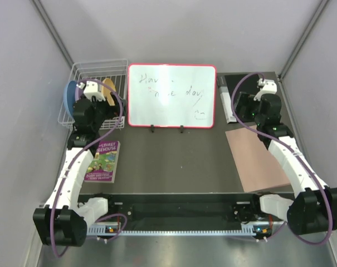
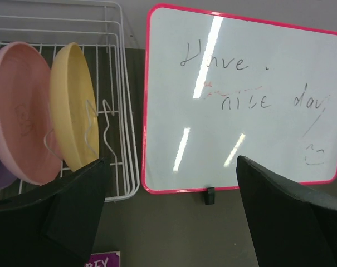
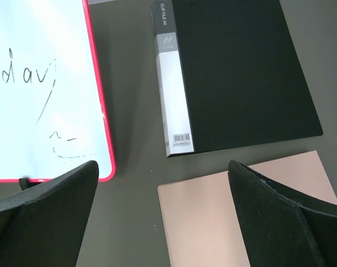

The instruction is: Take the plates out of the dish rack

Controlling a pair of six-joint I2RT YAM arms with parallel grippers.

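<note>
Nothing unloaded yet: plates (image 2: 20, 105) are standing slotted in dish rack (image 2: 123, 83), 11 o'clock on worktop (image 1: 179, 161). Left gripper (image 2: 168, 167) is hovering beside rack, gaping, empty. Right gripper (image 3: 162, 167) is idling wide open, 1 o'clock.

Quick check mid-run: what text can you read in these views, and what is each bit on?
"Have ... nice day", handwritten, with a smiley below: on the whiteboard; any word between "Have" and "nice" is illegible.
"CLIP FILE": on the spine of the black folder; its barcode digits are too small to read.
"STOREY" and "...EEHOUSE": on the book cover, partly hidden; the lines at the bottom are blurred.
</note>
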